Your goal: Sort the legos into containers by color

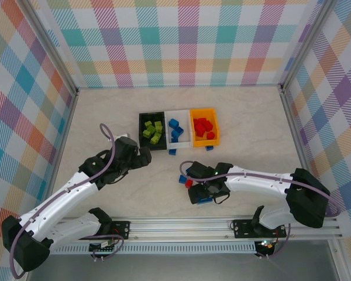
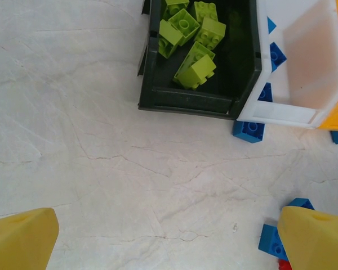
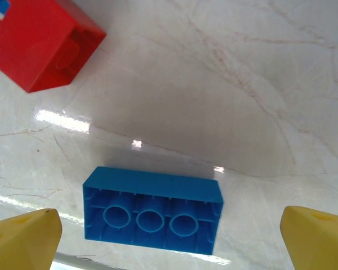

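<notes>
Right end effector (image 3: 169,239) straddles blue brick (image 3: 152,209), apparently untouched.

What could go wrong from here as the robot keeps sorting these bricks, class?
1. The blue brick between the open right gripper's fingers lies upside down, so it may land in the bin that way.
2. The red brick lies close by and might get knocked.
3. A second blue brick lies right at the white bin's front corner, so grabbing it could shove the bin.
</notes>
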